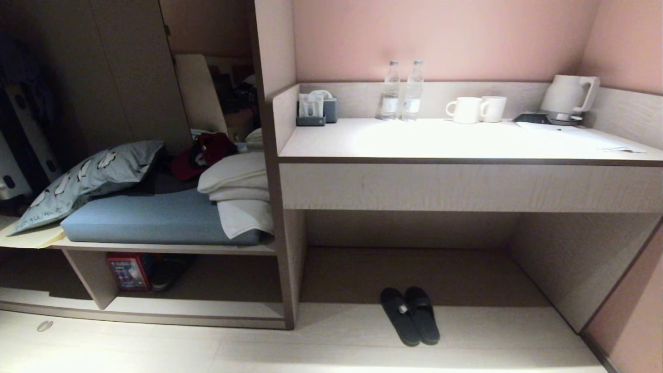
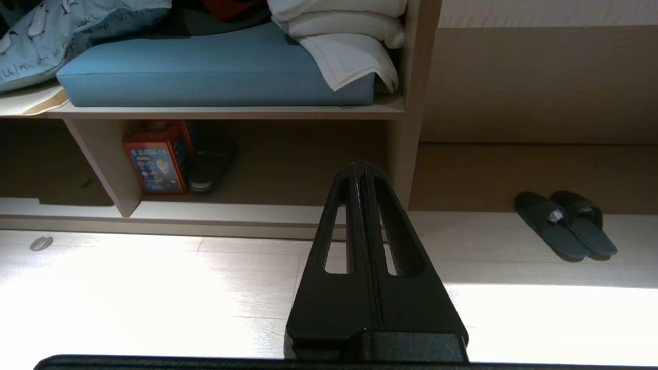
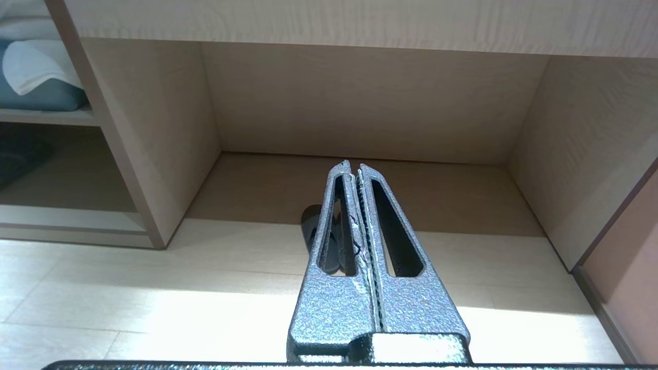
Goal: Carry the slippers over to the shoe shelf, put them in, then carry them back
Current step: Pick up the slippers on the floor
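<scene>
flat black slippers (image 1: 410,315), matte and smooth, lie side by side and touching on the pale plank floor (image 1: 207,352), right at the mouth of the desk's knee recess, at about six o'clock in the head view. one insole carries a small white tag. the shoe shelf (image 1: 155,309) sits at eight o'clock: pale wood-grain boards, a dark brown back, one upright divider. inside it stands a red printed box (image 1: 128,271), and just beside the box a bulkier dark shoe (image 1: 168,272), half lost in shadow. above, a blue cushion (image 1: 155,217) and folded white linen (image 1: 239,194). on the white surface (image 1: 456,141) stand two clear bottles (image 1: 402,91), two white mugs (image 1: 476,109) and a kettle (image 1: 567,98).

neither arm shows from the head. the left gripper (image 2: 359,169), black wedge-shaped fingers, hangs level above the floor, jaws clenched on nothing. the right gripper (image 3: 352,167), speckled grey, faces the recess, jaws pressed together and empty, hiding most of the slippers behind them.
</scene>
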Robot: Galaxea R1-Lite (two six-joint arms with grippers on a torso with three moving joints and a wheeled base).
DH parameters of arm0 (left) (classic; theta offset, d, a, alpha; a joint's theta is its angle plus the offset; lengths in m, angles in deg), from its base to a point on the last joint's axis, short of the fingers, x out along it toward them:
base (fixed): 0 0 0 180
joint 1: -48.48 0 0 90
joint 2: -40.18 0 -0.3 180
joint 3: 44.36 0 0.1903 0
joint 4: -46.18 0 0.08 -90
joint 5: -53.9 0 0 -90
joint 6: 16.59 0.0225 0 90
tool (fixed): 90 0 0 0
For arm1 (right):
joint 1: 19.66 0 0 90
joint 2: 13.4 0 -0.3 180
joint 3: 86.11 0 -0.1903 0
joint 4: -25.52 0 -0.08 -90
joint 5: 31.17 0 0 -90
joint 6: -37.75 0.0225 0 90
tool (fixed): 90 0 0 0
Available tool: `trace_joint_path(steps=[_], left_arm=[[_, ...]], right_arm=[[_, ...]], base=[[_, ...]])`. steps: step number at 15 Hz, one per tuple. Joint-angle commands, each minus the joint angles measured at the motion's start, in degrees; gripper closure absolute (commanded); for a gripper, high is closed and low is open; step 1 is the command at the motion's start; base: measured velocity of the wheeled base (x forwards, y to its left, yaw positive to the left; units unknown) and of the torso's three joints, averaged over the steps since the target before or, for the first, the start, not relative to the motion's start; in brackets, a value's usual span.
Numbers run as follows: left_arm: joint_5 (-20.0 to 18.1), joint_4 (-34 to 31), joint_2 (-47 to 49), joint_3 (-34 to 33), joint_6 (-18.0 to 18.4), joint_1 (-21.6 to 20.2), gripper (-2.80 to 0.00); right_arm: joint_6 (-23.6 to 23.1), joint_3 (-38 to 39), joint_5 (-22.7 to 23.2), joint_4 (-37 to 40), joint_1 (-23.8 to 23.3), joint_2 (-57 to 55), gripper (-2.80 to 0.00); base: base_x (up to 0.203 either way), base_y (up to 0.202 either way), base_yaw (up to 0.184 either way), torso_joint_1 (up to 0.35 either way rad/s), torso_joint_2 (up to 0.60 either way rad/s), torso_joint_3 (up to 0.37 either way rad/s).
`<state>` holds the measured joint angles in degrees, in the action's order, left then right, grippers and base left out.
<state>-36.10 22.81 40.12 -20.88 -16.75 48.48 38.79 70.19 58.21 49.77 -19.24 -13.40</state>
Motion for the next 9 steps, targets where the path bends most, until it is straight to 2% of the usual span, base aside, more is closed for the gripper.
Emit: trace_joint_path(steps=[1, 9], left_arm=[[0.0, 0.0, 0.1, 0.0, 0.0, 0.0, 0.00], [0.0, 0.0, 0.1, 0.0, 0.0, 0.0, 0.00]], right_arm=[[0.0, 0.0, 0.0, 0.0, 0.0, 0.0, 0.00], [0.0, 0.0, 0.0, 0.0, 0.0, 0.0, 0.00]], base=[[0.000, 0.000, 0.000, 0.000, 0.00, 0.000], [0.000, 0.000, 0.000, 0.000, 0.00, 0.000]])
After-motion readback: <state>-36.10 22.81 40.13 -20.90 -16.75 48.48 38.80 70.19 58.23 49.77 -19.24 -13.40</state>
